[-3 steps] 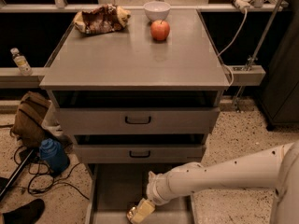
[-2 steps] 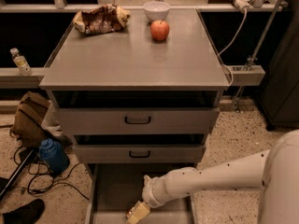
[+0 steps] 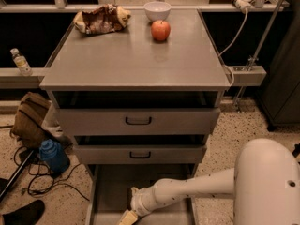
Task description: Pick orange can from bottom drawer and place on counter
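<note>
Your gripper is low at the front of the deep grey bottom drawer. The shallower grey middle drawer overhangs its back. On the smooth grey table, front and middle are bare. A red-orange apple, white bowl and crinkled brown snack bag crowd the back.

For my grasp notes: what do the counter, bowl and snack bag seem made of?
Counter: smooth grey, perhaps laminate or painted metal; it faintly mirrors the apple. Bowl: smooth white, perhaps ceramic. Snack bag: crinkled, likely plastic film. The gripper is down in the bottom drawer.
</note>
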You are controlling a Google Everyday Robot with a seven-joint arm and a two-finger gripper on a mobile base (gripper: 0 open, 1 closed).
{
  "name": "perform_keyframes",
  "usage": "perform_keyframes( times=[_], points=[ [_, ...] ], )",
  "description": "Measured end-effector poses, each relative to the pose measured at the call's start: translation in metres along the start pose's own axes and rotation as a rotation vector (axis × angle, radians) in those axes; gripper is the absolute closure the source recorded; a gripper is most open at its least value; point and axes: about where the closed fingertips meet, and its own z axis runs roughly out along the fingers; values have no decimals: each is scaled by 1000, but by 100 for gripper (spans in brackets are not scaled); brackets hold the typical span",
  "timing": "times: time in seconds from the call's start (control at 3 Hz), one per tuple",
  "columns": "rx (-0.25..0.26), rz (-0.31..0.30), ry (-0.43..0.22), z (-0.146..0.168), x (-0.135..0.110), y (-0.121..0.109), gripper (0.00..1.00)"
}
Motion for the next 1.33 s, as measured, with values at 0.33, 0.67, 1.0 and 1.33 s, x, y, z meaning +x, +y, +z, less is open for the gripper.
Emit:
perform_keyframes(
  times=[0.33,0.67,1.0,1.33],
  points=[
    [-17,25,-4,13,9,3,0],
    [-13,22,-4,23,16,4,0],
    [12,-9,47,46,32,-7,0],
    [74,-38,141,55,52,-25,0]
  ],
)
